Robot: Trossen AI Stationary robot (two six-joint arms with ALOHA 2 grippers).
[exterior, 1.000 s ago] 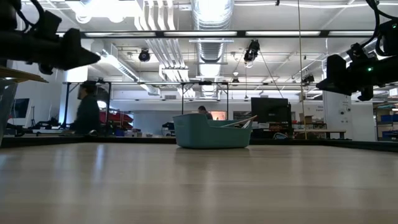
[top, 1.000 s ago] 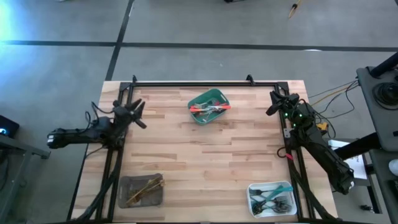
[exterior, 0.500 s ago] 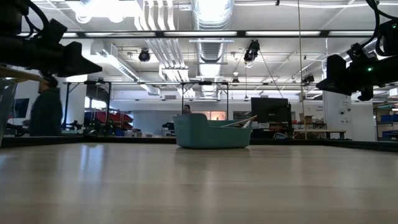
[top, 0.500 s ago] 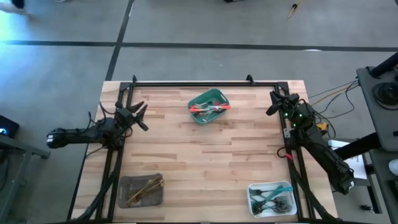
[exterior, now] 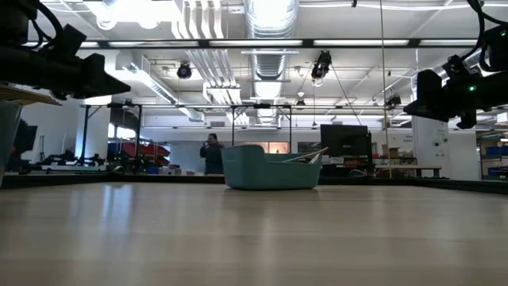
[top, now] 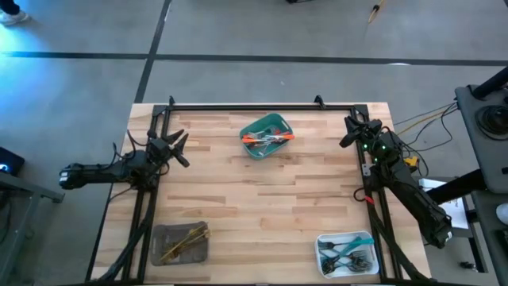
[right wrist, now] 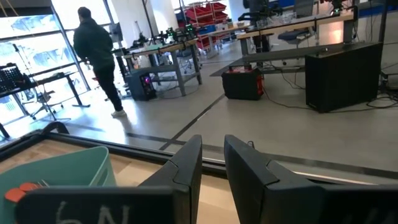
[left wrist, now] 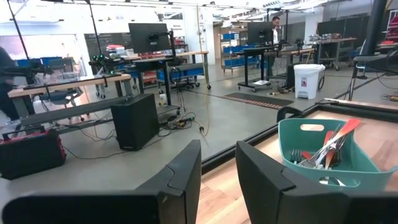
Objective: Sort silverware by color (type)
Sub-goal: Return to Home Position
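Observation:
The silverware lies sorted in three trays. Red-handled pieces [top: 270,138] are in the green tray [top: 278,124] at the far middle, and also show in the left wrist view [left wrist: 329,144]. Gold pieces [top: 187,237] lie in the grey tray [top: 163,246] at the near left. Teal-handled pieces [top: 349,251] are in the white tray [top: 324,245] at the near right. My left gripper [top: 178,147] hovers level at the table's left edge. My right gripper [top: 349,131] hovers at the far right. Both are narrowly open, with nothing between the fingers [left wrist: 217,149] [right wrist: 212,142].
A black frame [top: 246,106] runs along the table's far edge and down both sides. Bare wood lies between the three trays. A person [exterior: 211,152] stands in the room beyond the table, and another [right wrist: 96,50] walks past.
My left gripper has tipped down a little to level and sunk slightly, then kept still. The trays and silverware have not moved. A person has walked across the room behind the table.

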